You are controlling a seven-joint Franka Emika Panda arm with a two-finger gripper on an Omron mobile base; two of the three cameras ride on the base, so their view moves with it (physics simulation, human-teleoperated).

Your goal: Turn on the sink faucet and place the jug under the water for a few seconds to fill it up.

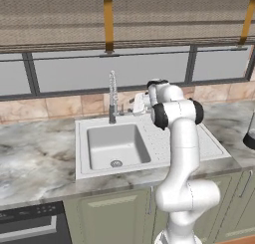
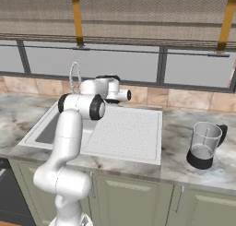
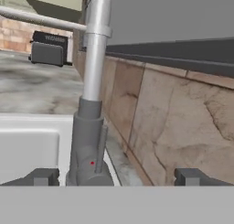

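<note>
Hand view, left to right: left fingertip (image 3: pixel 43 176), base of the sink faucet (image 3: pixel 89 145) with its small side lever, right fingertip. The gripper (image 3: pixel 116 177) stands wide apart, faucet nearer the left finger. The jug (image 2: pixel 205 145) sits on the counter (image 2: pixel 184 123), right of the sink (image 1: pixel 119 148).

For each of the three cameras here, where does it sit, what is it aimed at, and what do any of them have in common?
Left base view: behind the arm to its left, looking down at the light grey rectangular sink and tall slim silver-grey faucet; the white arm rises lower right.
Right base view: behind-right, over the dotted drainboard and the clear jug with black base; the arm rises lower left.
Hand view: on the hand, facing the faucet base close up, jaws open either side of it.
All three show the faucet.
</note>
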